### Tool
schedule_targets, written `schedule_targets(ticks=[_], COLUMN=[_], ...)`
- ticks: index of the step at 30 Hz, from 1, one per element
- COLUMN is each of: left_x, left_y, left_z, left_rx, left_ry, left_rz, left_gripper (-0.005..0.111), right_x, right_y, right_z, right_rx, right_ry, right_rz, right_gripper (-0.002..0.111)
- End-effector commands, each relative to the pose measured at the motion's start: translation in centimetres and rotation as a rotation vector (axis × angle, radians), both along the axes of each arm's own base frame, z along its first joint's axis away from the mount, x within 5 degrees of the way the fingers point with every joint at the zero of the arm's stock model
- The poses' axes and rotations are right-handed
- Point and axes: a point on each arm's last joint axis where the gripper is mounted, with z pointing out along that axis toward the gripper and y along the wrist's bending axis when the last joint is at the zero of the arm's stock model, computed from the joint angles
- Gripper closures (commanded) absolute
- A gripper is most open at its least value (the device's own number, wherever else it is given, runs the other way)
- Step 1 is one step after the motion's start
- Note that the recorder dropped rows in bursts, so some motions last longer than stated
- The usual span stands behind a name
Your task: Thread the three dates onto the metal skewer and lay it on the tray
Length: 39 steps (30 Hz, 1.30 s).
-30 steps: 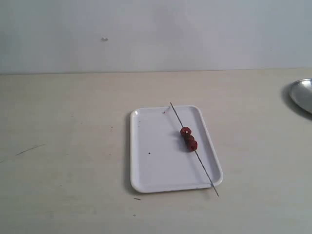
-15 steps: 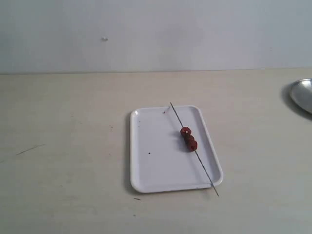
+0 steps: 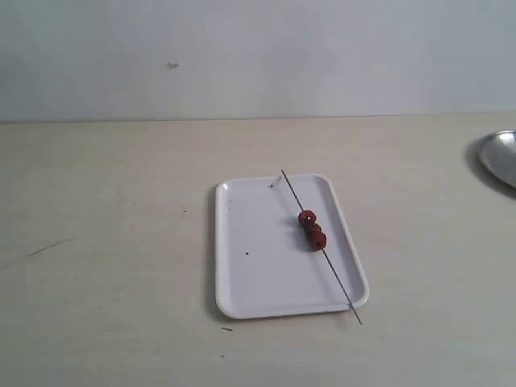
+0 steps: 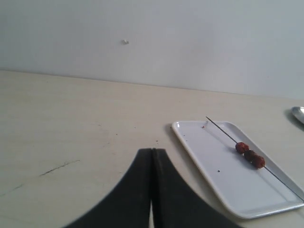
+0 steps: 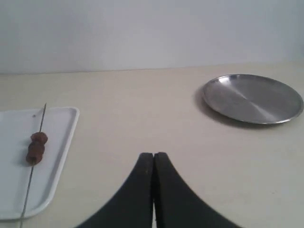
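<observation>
The white tray [image 3: 258,274] lies mid-table. Across its right half rests the thin metal skewer [image 3: 337,282], slanting from the far rim to past the near right corner. The three dates [image 3: 312,230] sit threaded on it in a tight row near its middle. Both wrist views show the same: tray [image 4: 213,161], skewer [image 4: 221,129], dates [image 4: 250,155], and tray [image 5: 9,190], skewer [image 5: 28,183], dates [image 5: 36,147]. My left gripper [image 4: 152,151] is shut and empty, well back from the tray. Shut on nothing too, my right gripper [image 5: 153,155] hangs over bare table. Neither arm shows in the exterior view.
A silvery round dish [image 3: 501,157] sits at the far right table edge, seen whole as the dish [image 5: 251,98] in the right wrist view. A pale wall backs the table. A dark scratch [image 3: 47,247] marks the tabletop on the left.
</observation>
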Motion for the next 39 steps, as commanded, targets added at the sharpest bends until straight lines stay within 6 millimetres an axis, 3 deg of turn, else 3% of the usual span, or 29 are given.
schedule_targets(ticks=[1, 6, 26, 39], left_x=[0.0, 0.0, 0.0, 0.2], left_y=[0.0, 0.0, 0.0, 1.5], left_z=[-0.1, -0.1, -0.1, -2.1], left_rx=[-0.006, -0.006, -0.006, 0.059], left_ry=[-0.004, -0.004, -0.004, 0.128], left_rz=[-0.002, -0.002, -0.004, 0.287], left_gripper=[0.107, 0.107, 0.107, 0.107], right_x=[0.1, 0.4, 0.4, 0.4], right_y=[1.0, 1.0, 1.0, 1.0], right_z=[0.0, -1.7, -1.7, -1.7], right_rx=[-0.047, 0.025, 0.025, 0.025], right_ry=[-0.012, -0.036, -0.038, -0.038], right_rz=[0.121, 0.108, 0.109, 0.109], right_gripper=[0.108, 0.108, 0.108, 0.108])
